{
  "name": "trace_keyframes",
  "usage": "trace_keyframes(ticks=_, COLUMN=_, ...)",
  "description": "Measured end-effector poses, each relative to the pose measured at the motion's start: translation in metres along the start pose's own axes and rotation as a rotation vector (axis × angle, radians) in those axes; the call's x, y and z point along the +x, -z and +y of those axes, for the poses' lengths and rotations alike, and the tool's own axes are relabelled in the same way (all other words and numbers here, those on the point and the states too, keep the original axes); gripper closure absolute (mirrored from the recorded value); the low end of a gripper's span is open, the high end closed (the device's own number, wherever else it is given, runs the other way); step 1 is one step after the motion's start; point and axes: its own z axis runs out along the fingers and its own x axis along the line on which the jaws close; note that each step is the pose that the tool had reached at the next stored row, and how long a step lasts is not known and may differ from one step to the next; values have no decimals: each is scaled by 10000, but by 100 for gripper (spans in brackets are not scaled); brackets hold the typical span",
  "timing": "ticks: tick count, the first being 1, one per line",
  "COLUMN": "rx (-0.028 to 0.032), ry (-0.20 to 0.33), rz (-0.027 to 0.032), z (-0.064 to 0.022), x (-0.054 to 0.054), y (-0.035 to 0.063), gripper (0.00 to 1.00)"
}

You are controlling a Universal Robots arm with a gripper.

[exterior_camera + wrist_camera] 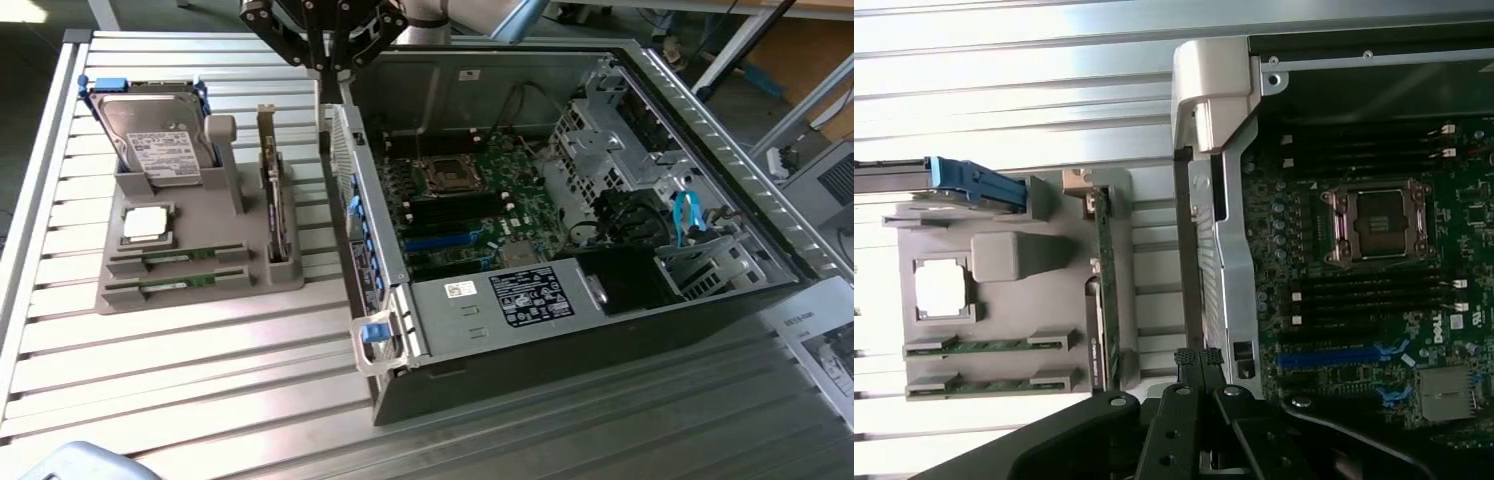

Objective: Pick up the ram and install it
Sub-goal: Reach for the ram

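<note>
Fingers (1176, 425) clenched together, nothing between them. Gripper (324, 62) hangs over the case wall (344, 170). Outward from that wall, a holder (1014, 255) sits on the table (200, 380). A card (274, 200) stands on edge in the holder's slot on the fingers' side. Past it, ram A (178, 262) and ram B (174, 287) stand on edge in adjacent slots, well apart from the fingers. The processor (144, 225) lies just beside ram A.
</note>
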Motion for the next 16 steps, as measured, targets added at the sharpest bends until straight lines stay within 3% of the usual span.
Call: trace_keyframes(ticks=16, rx=-1, ry=0, rz=-1, z=-26, x=335, y=4, gripper=90)
